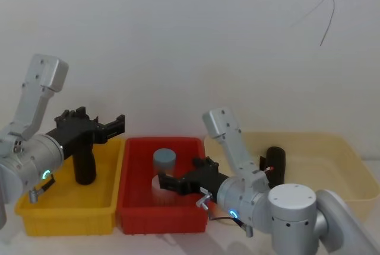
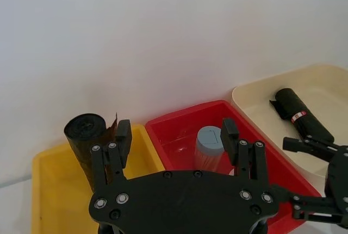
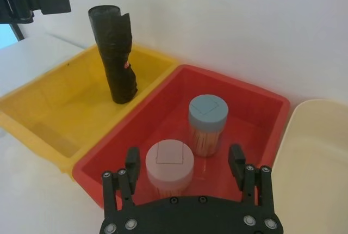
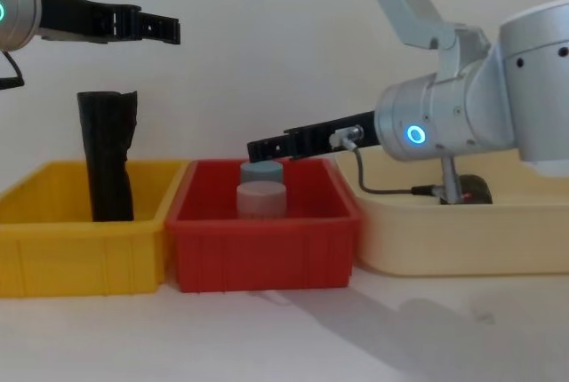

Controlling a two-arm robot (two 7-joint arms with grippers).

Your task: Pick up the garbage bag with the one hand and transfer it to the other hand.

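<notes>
At your 9 o'clock in the head view, locate the left gripper [image 1: 119, 126] hanging above the yellow bin [image 1: 65, 214]. Its fingers [image 2: 122, 136] stand apart and hold nothing. A tall black bundle [image 1: 85, 166] stands upright in that bin, below the gripper. At 6 o'clock, note the red bin [image 1: 160, 219], which holds a blue-lidded jar [image 1: 164, 158] and a pink-lidded jar [image 3: 169, 160]. The right gripper [image 1: 165, 182] hangs over this bin with its fingers [image 3: 236, 160] spread wide and empty. At 3 o'clock, find the garbage bag [image 1: 275, 161] lying in the cream bin [image 1: 356, 166], untouched by either gripper and partly hidden by the right arm.
</notes>
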